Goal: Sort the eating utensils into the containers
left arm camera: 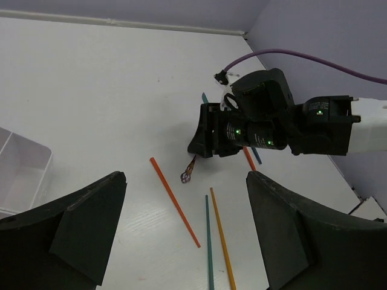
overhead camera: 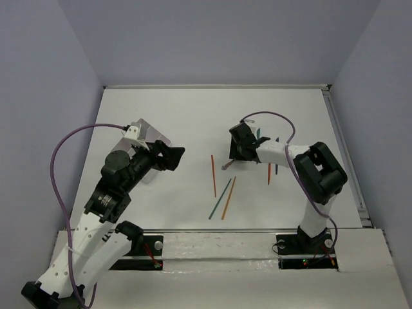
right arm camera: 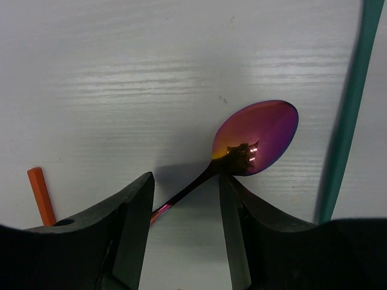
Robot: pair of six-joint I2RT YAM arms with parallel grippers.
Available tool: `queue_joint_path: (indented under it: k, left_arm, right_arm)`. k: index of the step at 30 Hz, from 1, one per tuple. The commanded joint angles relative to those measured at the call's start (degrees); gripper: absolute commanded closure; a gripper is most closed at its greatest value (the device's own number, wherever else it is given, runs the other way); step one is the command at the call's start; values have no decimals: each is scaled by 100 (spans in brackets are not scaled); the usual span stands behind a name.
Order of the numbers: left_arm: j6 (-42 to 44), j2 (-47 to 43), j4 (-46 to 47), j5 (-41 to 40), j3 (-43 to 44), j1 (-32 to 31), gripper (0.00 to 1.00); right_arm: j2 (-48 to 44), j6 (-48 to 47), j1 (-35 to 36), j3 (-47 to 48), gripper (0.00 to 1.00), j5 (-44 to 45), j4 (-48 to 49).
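My right gripper (overhead camera: 239, 149) is closing on the neck of the copper-bowled spoon (right arm camera: 257, 138). The handle runs slantwise between the fingers (right arm camera: 136, 229), and the bowl pokes out in front, low over the table. The spoon tip also shows in the top view (overhead camera: 226, 166) and in the left wrist view (left arm camera: 186, 175). A red stick (overhead camera: 214, 175), a teal stick (overhead camera: 219, 198) and an orange stick (overhead camera: 228, 197) lie mid-table. My left gripper (overhead camera: 174, 156) is open and empty, above the table left of them. The translucent tray (overhead camera: 149, 133) lies partly under the left arm; it also shows in the left wrist view (left arm camera: 24, 175).
Another red stick (overhead camera: 268, 174) and a teal stick (overhead camera: 277, 168) lie under the right forearm. A teal stick (right arm camera: 347, 121) lies right of the spoon bowl, and an orange-red stick end (right arm camera: 41, 194) lies to its left. Lilac walls close in the table on three sides.
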Motion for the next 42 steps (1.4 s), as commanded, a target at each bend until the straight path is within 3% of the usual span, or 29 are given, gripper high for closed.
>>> queue_joint_path:
  k: [1,6,11,20,26,32,42]
  left_arm:
    - [113,-40,212,179,91,-37,7]
    - [113,-5,221,197,82,-37,7]
    - [113,65,203,171,82,-37,8]
    - [113,154,203,136,82,-37,8]
    - [87,311,230,118,99,-37,11]
    - [-343,776,422,424,152,-37,12]
    - [-1336,1708,1187,1102,170,-37,12]
  right_arm:
    - [320,-54,-7,300,48,535,-273]
    - [627,-282,-7,598,55,738,-457]
    - [812,-370,-7,617,74,545,-423]
    - [479,-546,-7,300,93,342,-98]
    - [-171,-1064,-7,-147,93,-96,824]
    - [-1532,-1424,-7,-850,93,-886,1774]
    - [-3063,-1425,713,-1765,93,-2592,2574]
